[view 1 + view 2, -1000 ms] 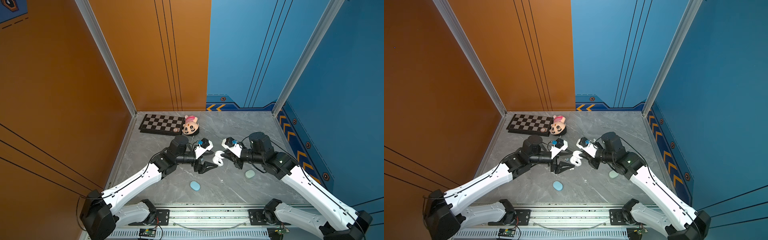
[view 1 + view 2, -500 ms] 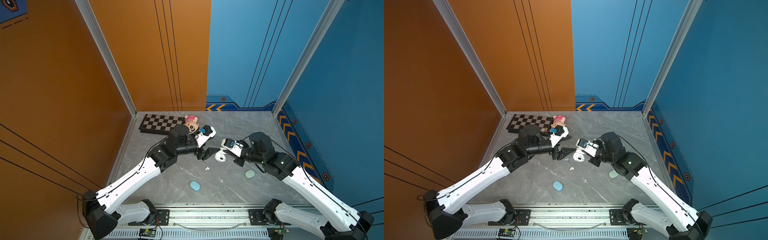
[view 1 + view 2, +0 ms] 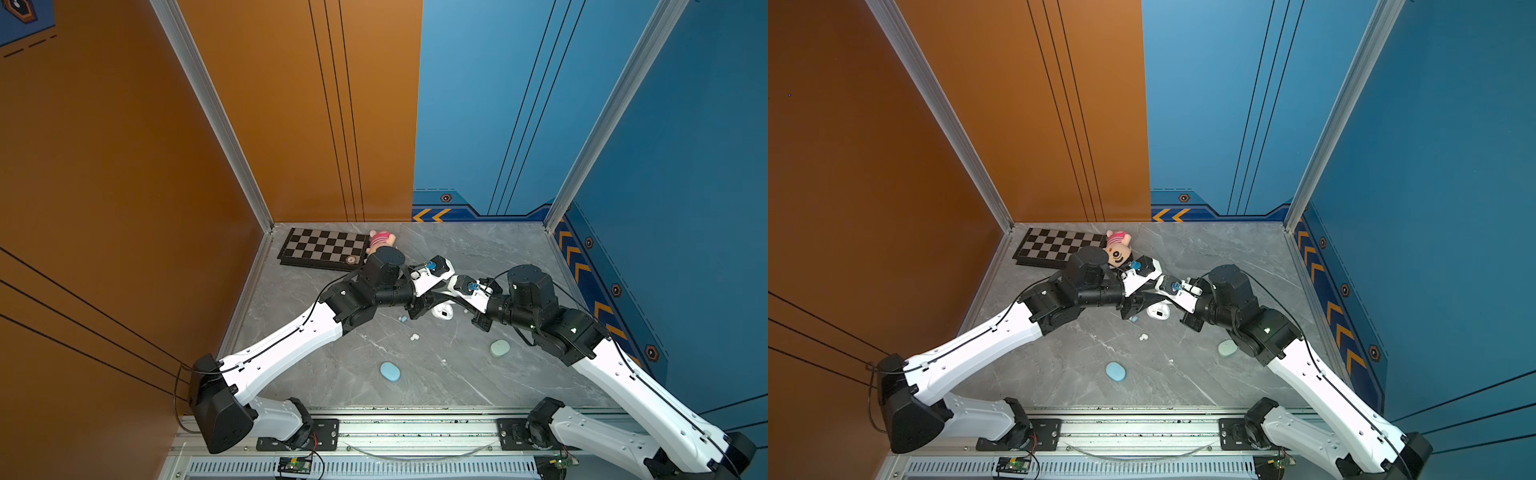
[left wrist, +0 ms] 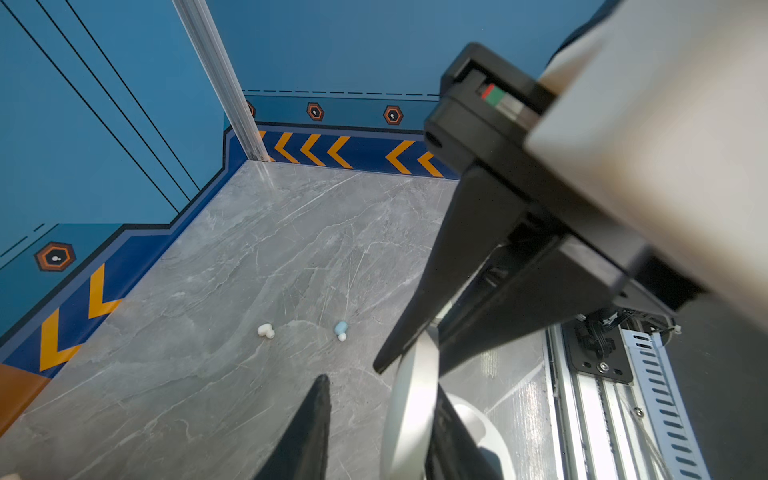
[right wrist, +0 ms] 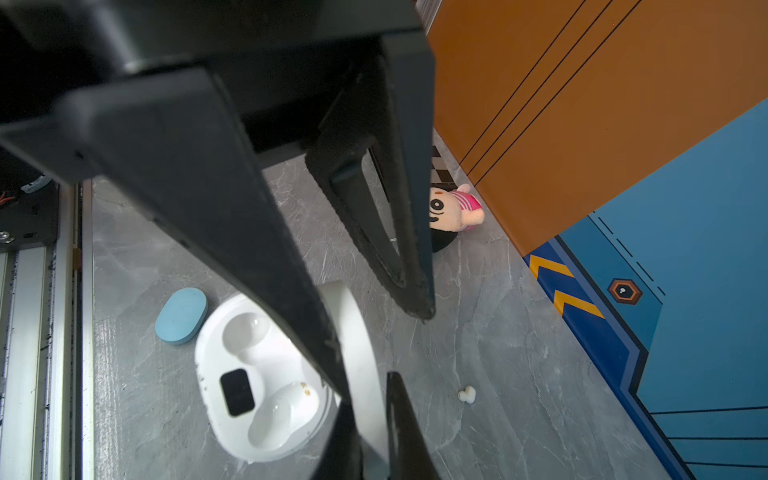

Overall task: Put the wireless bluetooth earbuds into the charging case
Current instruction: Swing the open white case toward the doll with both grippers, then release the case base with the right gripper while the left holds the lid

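The white charging case (image 3: 442, 311) (image 3: 1158, 312) hangs open above the table, and both wells (image 5: 245, 332) look empty. My right gripper (image 5: 374, 432) (image 3: 444, 297) is shut on its raised lid (image 5: 359, 332). My left gripper (image 4: 380, 390) (image 3: 422, 309) straddles the same lid (image 4: 411, 407). One of its fingers lies against the lid and the other stands apart. Loose earbuds lie nearby: a pale blue one (image 3: 402, 319) (image 3: 1133, 319), a white one (image 3: 414, 337) (image 3: 1143, 337), a white (image 4: 266, 331) and blue (image 4: 341, 329) pair, and a white one (image 5: 467, 395).
A shut pale blue case (image 3: 390, 371) (image 5: 181, 316) lies near the front. A mint case (image 3: 500, 348) sits beside my right arm. A chessboard (image 3: 324, 247) and a plush toy (image 3: 382, 241) are at the back left. Walls close three sides.
My left gripper swung toward the back, then came back to the case lid with its jaws narrowing. The right gripper kept its hold on the lid.
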You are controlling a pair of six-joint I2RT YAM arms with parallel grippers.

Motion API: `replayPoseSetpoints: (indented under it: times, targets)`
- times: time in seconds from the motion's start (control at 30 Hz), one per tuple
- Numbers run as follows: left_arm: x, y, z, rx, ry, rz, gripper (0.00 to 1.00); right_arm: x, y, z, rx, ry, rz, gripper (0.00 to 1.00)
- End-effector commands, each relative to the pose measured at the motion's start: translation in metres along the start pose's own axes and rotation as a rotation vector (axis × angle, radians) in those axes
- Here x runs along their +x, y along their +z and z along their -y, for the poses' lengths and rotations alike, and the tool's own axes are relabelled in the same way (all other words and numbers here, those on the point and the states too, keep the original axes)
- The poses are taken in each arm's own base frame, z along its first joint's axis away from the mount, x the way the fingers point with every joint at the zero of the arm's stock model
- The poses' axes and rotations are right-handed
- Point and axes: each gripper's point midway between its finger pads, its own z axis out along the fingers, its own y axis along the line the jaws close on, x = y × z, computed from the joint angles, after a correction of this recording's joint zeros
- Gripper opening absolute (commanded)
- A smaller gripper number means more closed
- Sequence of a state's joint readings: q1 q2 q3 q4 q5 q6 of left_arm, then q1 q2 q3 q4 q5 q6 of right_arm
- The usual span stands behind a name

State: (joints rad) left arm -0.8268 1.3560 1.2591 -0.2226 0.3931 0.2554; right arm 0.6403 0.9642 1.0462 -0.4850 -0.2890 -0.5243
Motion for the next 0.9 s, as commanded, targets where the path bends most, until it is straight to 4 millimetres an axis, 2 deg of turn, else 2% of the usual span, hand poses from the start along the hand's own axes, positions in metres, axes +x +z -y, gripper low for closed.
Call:
replayPoseSetpoints:
  times: [0.0,0.1,0.17,0.27,0.37,0.43,0.5,0.57,0.63,0.7,0.77,0.87]
  targets:
    - [0.001,0.002,-0.007,-0.033,0.017,-0.02,0.24,-0.011,-0.007,-0.004,-0.015,0.001,0.052,0.0]
    - [0.003,0.002,-0.009,-0.039,0.013,-0.027,0.11,-0.011,-0.006,-0.001,-0.008,0.004,0.051,0.05]
    - [0.005,0.002,-0.013,-0.058,0.001,-0.032,0.02,-0.011,-0.006,0.004,0.002,0.016,0.056,0.16]
    - [0.007,0.001,-0.026,-0.119,-0.042,-0.037,0.0,-0.011,-0.01,0.011,0.015,0.035,0.072,0.31]
    - [0.002,-0.004,-0.05,-0.214,-0.117,-0.024,0.0,-0.014,-0.018,0.024,0.056,0.109,0.098,0.41]
    - [-0.005,-0.01,-0.065,-0.278,-0.168,-0.007,0.0,-0.015,-0.025,0.041,0.131,0.257,0.117,0.46]
    - [-0.012,-0.017,-0.077,-0.346,-0.214,0.008,0.0,-0.009,-0.036,0.067,0.264,0.456,0.118,0.49]
    - [-0.024,-0.029,-0.091,-0.43,-0.29,0.036,0.0,0.008,-0.051,0.09,0.4,0.714,0.111,0.44]
    - [-0.04,-0.042,-0.1,-0.496,-0.367,0.082,0.0,0.03,-0.059,0.092,0.439,0.917,0.091,0.42]
    - [-0.044,-0.045,-0.097,-0.485,-0.387,0.105,0.0,0.047,-0.063,0.085,0.452,1.023,0.051,0.44]
    - [-0.039,-0.042,-0.088,-0.438,-0.376,0.095,0.0,0.058,-0.063,0.079,0.442,1.05,0.027,0.46]
    - [-0.031,-0.041,-0.062,-0.329,-0.336,0.084,0.0,0.068,-0.065,0.082,0.446,1.131,0.018,0.46]
